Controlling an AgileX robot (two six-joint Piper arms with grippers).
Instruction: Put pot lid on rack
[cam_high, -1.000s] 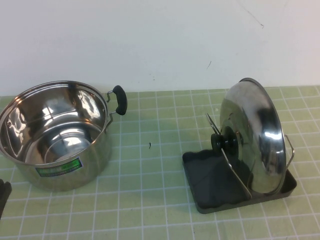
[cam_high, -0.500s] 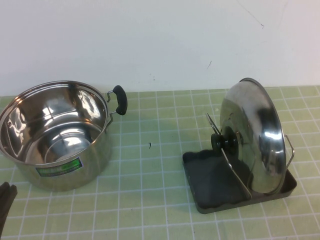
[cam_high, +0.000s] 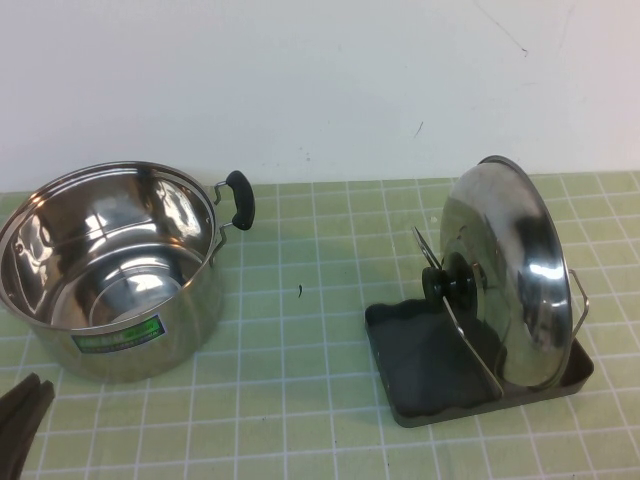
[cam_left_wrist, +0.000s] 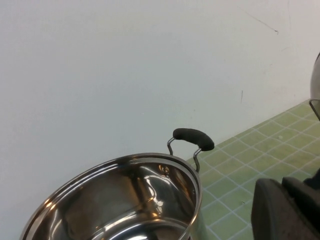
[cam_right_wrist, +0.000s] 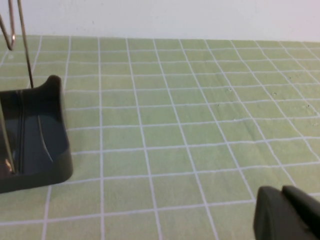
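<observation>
The shiny domed pot lid (cam_high: 505, 280) stands on edge in the rack, its black knob (cam_high: 450, 285) facing left. It leans between the silver wire loops (cam_high: 470, 340) of the dark grey tray (cam_high: 420, 380). My left gripper (cam_high: 35, 385) sits at the near left edge of the table, in front of the pot, shut and empty. In the left wrist view its fingers (cam_left_wrist: 272, 210) lie pressed together. My right gripper (cam_right_wrist: 281, 192) is out of the high view. Its wrist view shows it shut and empty, low over the mat, apart from the tray's corner (cam_right_wrist: 35, 145).
The steel pot (cam_high: 110, 270) with black handles and a green label stands open at the left. It also shows in the left wrist view (cam_left_wrist: 125, 200). A green tiled mat (cam_high: 300, 340) covers the table. A white wall runs along the back.
My left gripper has come further into the high view at the bottom left, moving right. The lid, rack and pot have not moved.
</observation>
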